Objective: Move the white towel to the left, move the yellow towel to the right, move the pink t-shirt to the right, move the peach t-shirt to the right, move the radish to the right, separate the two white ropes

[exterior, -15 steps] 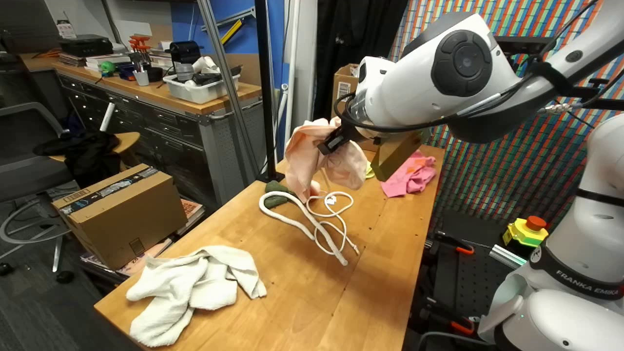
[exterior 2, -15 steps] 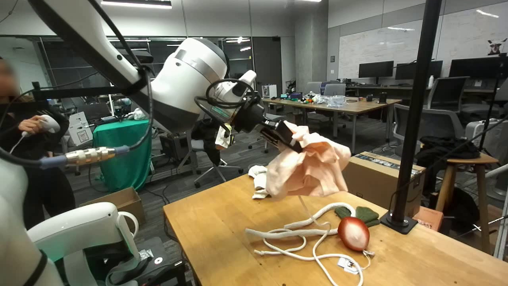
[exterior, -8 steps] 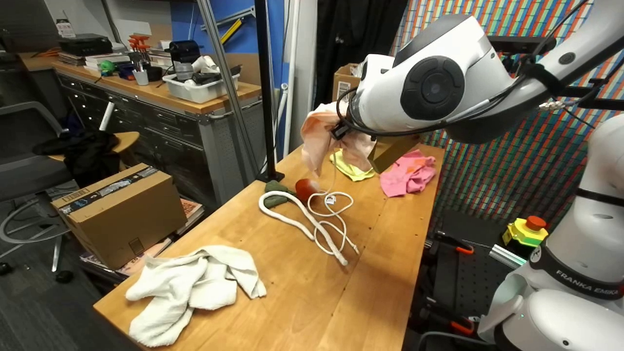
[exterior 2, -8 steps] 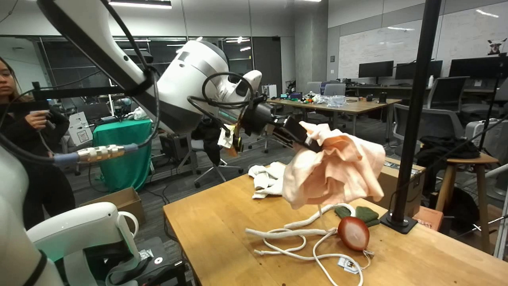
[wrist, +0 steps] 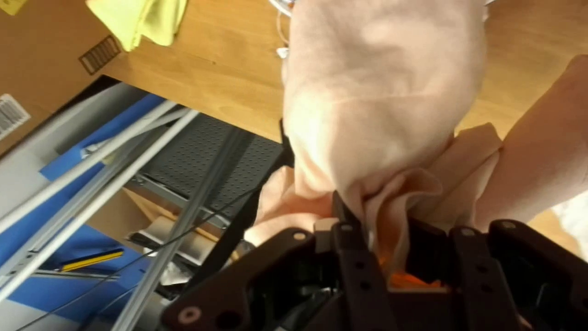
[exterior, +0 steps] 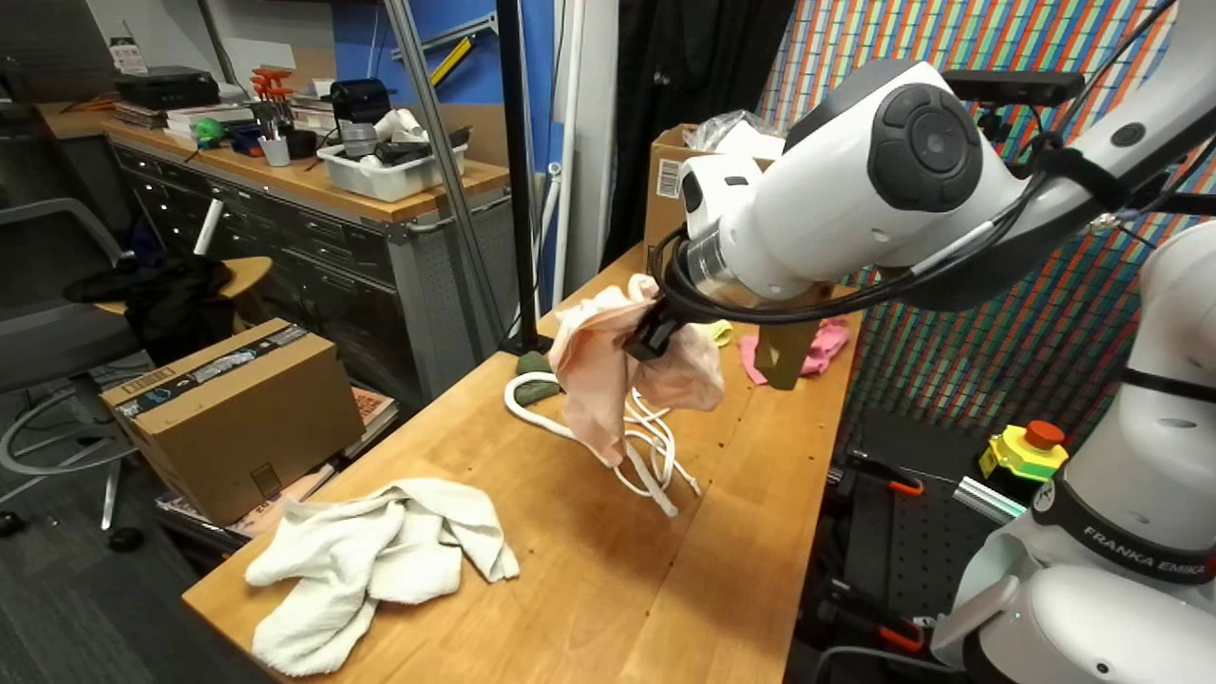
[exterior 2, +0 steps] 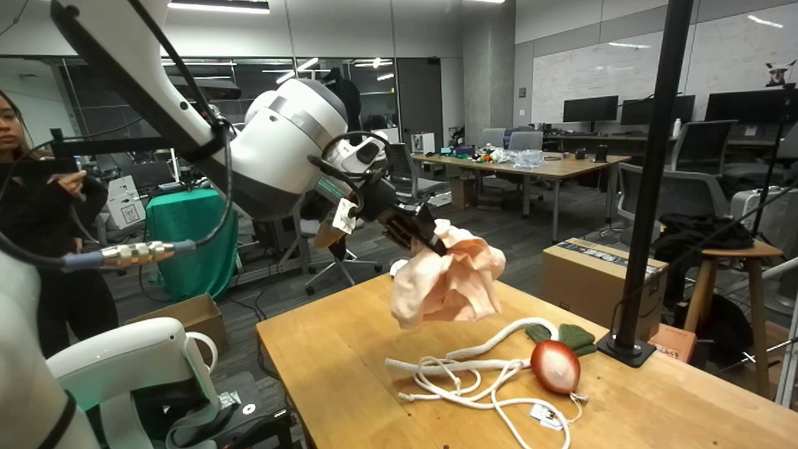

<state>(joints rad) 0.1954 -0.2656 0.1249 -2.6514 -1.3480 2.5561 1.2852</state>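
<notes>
My gripper [exterior: 651, 337] is shut on the peach t-shirt [exterior 2: 449, 280], which hangs bunched above the table; folds fill the gap between the fingers in the wrist view [wrist: 381, 216]. The white towel [exterior: 389, 551] lies crumpled at the table's end. A thick white rope [exterior 2: 489, 344] and a thin white rope [exterior 2: 477, 405] overlap on the table below the t-shirt. The red radish [exterior 2: 556, 368] with green leaves lies beside them; the t-shirt hides its red body in an exterior view. The yellow towel [wrist: 142, 18] and pink t-shirt [exterior: 826, 347] lie farther back, partly hidden.
A black pole [exterior 2: 648, 156] stands on a base at the table edge near the radish. A cardboard box [exterior: 665, 180] stands at the back of the table [exterior: 722, 589]. Another box [exterior: 237, 418] stands beside the table. A person stands behind the arm in an exterior view.
The gripper with the peach t-shirt first moved toward the yellow towel, then back and lower, toward the white towel. A thin rope strand that rose to the t-shirt now lies on the table.
</notes>
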